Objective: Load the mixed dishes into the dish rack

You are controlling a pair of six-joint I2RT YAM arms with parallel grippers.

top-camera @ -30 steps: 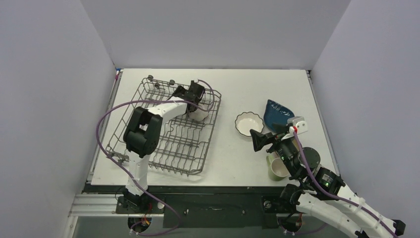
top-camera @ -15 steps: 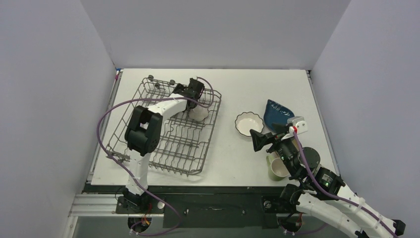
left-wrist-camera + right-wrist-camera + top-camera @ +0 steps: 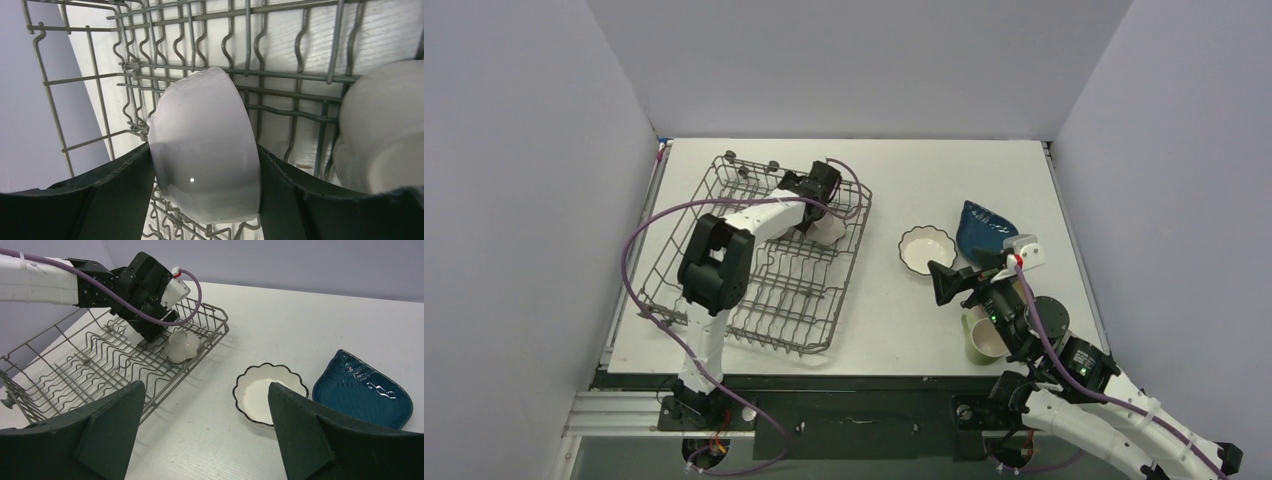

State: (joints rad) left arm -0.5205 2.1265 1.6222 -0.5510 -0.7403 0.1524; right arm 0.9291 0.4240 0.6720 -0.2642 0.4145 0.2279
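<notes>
Plain white bowl [image 3: 202,125] is in the dish rack [image 3: 774,285], tipped on its side over the wires, dead centre betw. the fingers of the left pincer [image 3: 204,147]. Both fingers sit against its flanks, but can't tell if they're gripping or just flanking it. A second pale dish [image 3: 385,125] stands just right of that pincer, close to the bowl.

Risk: the bowl doesn't look seated betw. tines, so once let go it could roll or flop, prob. into that neighbour. A finger dragging out could also snag a wire and shift the rack.

Right pincer [image 3: 206,385] hangs spread wide and empty. The white scalloped bowl [image 3: 270,392] is ahead of it on the surface [image 3: 300,325], the dark blue dish [image 3: 362,390] ahead-right.

Vs. a sec ago: the left wrist has nudged slightly forward and right; right arm unmoved.
</notes>
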